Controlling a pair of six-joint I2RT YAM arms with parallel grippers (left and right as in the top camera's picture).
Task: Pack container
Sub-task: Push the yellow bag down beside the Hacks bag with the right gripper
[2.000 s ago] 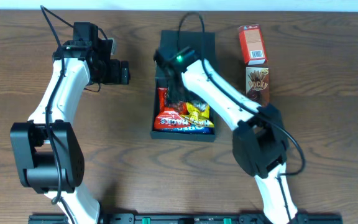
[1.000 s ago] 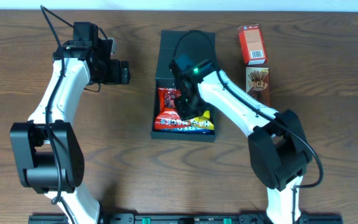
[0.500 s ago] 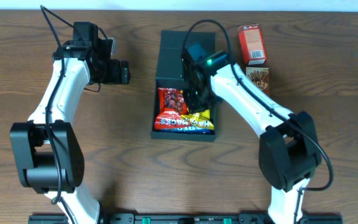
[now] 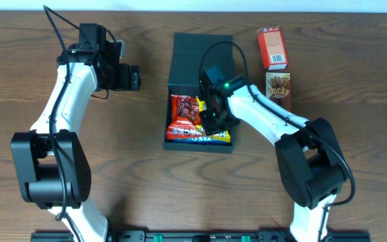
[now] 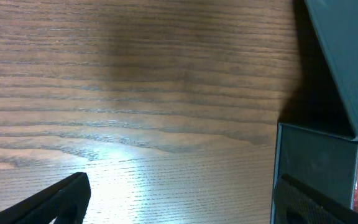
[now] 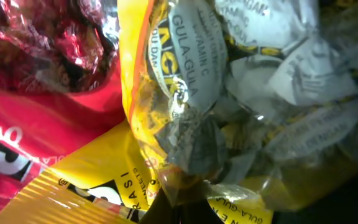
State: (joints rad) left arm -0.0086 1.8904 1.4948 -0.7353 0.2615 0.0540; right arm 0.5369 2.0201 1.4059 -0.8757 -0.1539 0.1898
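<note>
The container (image 4: 175,66) is a dark square box at mid-table, its flap lid folded back at the far side. Inside lie a red snack bag (image 4: 185,107), a red-and-blue pack (image 4: 188,133) and a yellow candy bag (image 4: 220,137). My right gripper (image 4: 216,121) is down inside the box at its right side, shut. In the right wrist view its tips (image 6: 188,214) press against a corner of the yellow candy bag (image 6: 185,74), beside the red snack bag (image 6: 48,81). My left gripper (image 4: 134,78) hovers open to the left of the box, nothing between its fingers (image 5: 48,202); the container wall (image 5: 312,155) shows beside it.
An orange-red carton (image 4: 272,47) and a brown stick-biscuit box (image 4: 279,91) lie to the right of the container's far end. Bare wooden tabletop (image 5: 135,93) stretches under the left gripper.
My right gripper, open earlier and now shut, moved from the box's left-middle toward its right side and then shifted slightly nearer and lower. The left arm has not moved.
</note>
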